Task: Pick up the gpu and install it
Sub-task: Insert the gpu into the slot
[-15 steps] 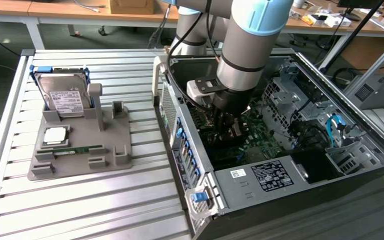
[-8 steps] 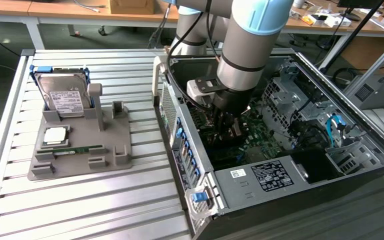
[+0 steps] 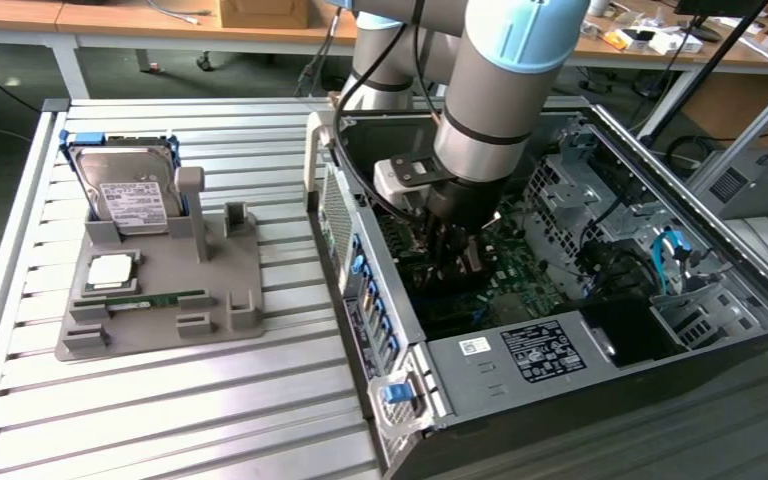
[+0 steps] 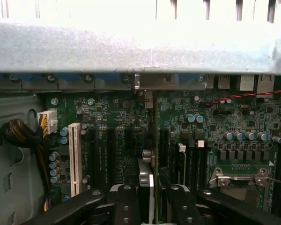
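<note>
Hovering inside the open computer case, at about three o'clock from the grey parts holder on the counter in the exterior view, the tool is partly closed on the gpu, its fingers pinching the card edge-on above the motherboard. My worry is misalignment: if the card's edge sits beside rather than over an expansion slot near the white slot, pressing could jam it or scrape nearby capacitors. A thin-edge grip could also let the card tilt or slip.
</note>
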